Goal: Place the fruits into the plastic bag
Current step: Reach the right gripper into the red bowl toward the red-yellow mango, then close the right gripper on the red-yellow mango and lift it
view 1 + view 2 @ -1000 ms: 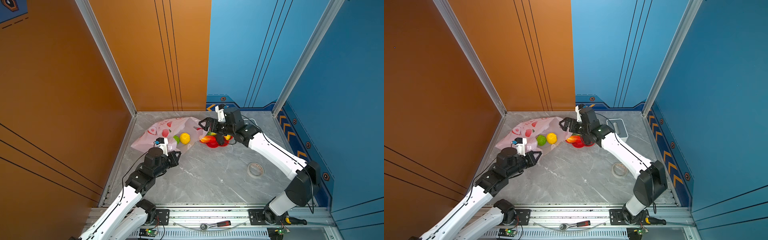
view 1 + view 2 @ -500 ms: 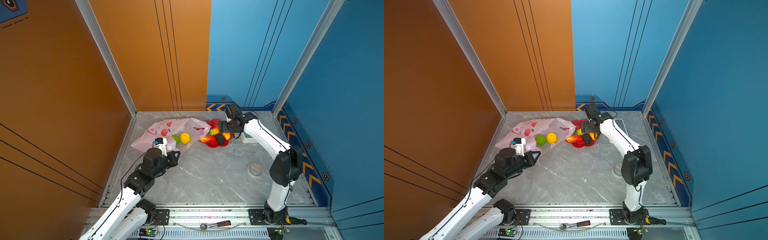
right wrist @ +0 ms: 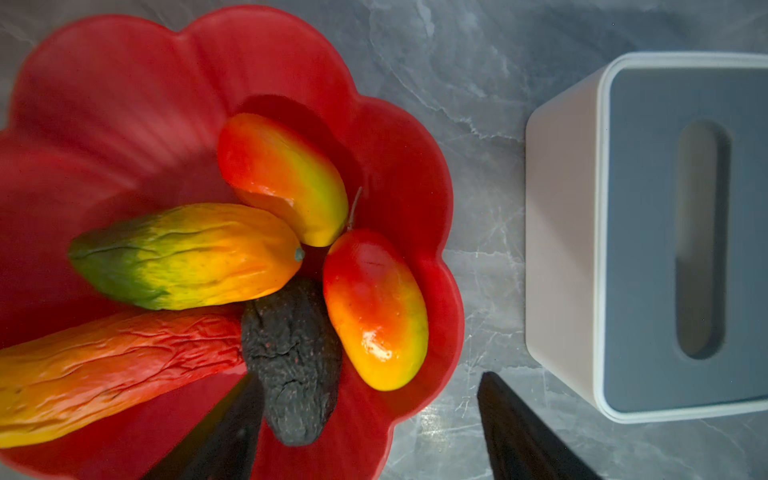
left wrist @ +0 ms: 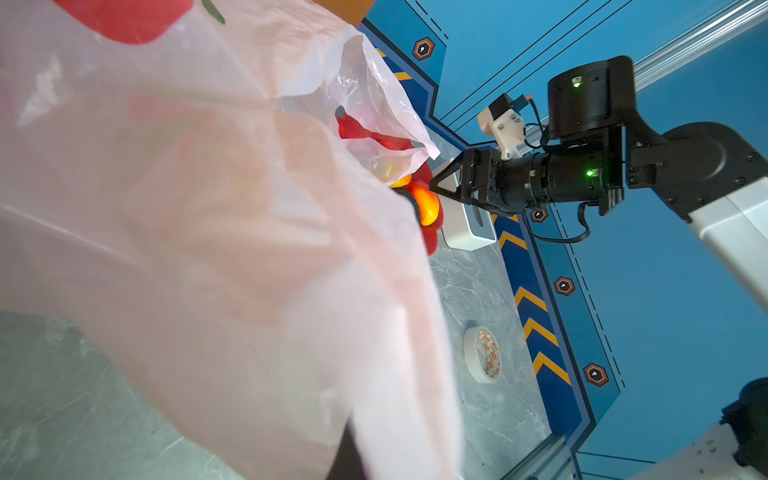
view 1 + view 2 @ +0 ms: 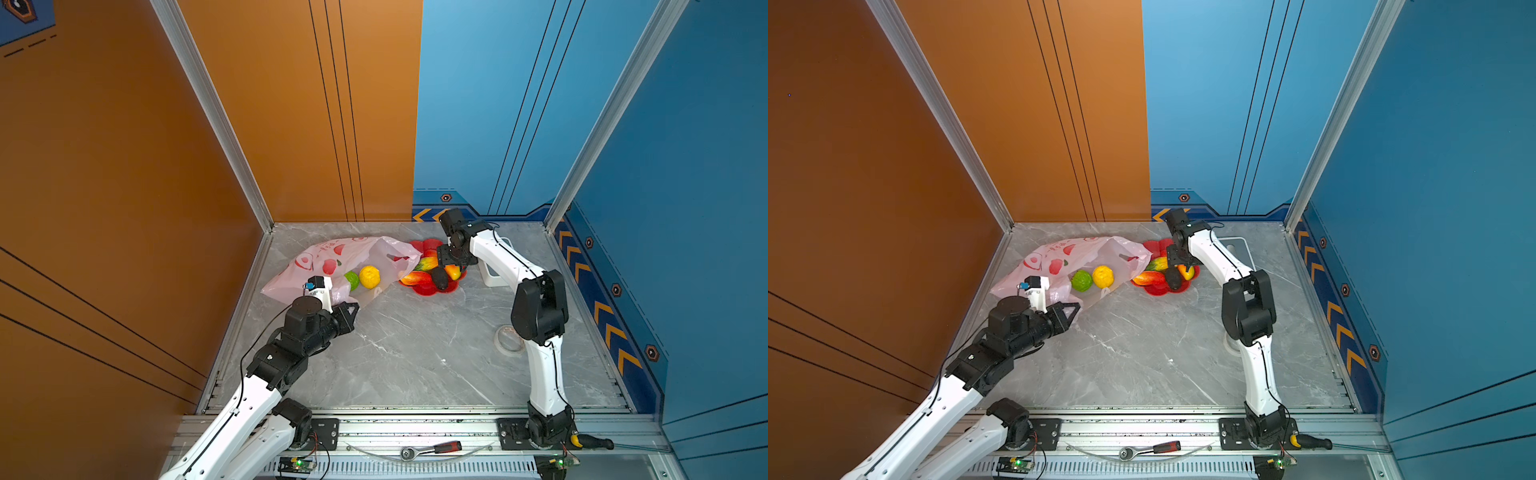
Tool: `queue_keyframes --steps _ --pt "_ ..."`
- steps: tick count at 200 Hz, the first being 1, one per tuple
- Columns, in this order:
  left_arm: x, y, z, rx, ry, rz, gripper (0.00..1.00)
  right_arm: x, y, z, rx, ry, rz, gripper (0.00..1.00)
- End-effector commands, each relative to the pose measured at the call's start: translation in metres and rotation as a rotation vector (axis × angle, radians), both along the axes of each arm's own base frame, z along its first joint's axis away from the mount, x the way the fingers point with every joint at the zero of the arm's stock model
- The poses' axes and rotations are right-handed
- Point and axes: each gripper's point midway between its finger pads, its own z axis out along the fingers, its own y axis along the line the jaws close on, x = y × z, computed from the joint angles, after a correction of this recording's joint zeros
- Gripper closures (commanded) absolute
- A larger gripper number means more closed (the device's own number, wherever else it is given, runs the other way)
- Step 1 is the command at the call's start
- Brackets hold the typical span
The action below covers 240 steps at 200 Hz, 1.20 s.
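The pale pink plastic bag (image 5: 332,257) (image 5: 1067,257) lies at the back left, its mouth facing the red dish (image 5: 432,289). A yellow lemon (image 5: 369,277) and a green fruit (image 5: 352,280) sit inside the mouth. My left gripper (image 5: 349,311) is shut on the bag's near edge; the film (image 4: 208,208) hides its jaws. My right gripper (image 3: 370,380) hangs open over the dish (image 3: 291,50). One finger (image 3: 224,432) is beside the dark avocado (image 3: 295,353), the other over the table. Two mangoes (image 3: 282,174) (image 3: 374,307) and two long ridged fruits (image 3: 187,253) (image 3: 104,365) also lie in the dish.
A white-grey tissue box (image 3: 665,232) (image 5: 492,276) stands just right of the dish. A tape roll (image 5: 505,338) (image 4: 482,355) lies on the marble table by the right arm's elbow. Orange and blue walls close in the back and sides.
My right gripper has swung from the bag's mouth back over the dish and its jaws have narrowed a little. The right elbow now stands upright. The left arm has stayed still.
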Motion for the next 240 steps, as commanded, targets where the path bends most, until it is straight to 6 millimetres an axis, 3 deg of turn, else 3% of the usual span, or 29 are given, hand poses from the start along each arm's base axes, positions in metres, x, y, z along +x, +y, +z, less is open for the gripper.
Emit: queue_keyframes --steps 1,75,179,240 --pt "0.000 0.007 -0.001 0.017 0.002 0.022 1.00 -0.001 -0.010 -0.004 -0.045 0.028 -0.005 0.22" --pt "0.000 0.009 -0.004 0.019 0.010 0.029 1.00 0.003 -0.014 -0.026 -0.052 0.065 -0.013 0.33" --pt "-0.001 0.013 -0.007 0.022 0.019 0.041 1.00 0.009 -0.013 -0.037 -0.053 0.079 -0.012 0.39" --pt "-0.003 0.014 -0.008 0.016 0.021 0.045 1.00 0.006 -0.004 -0.043 -0.024 0.099 0.001 0.36"
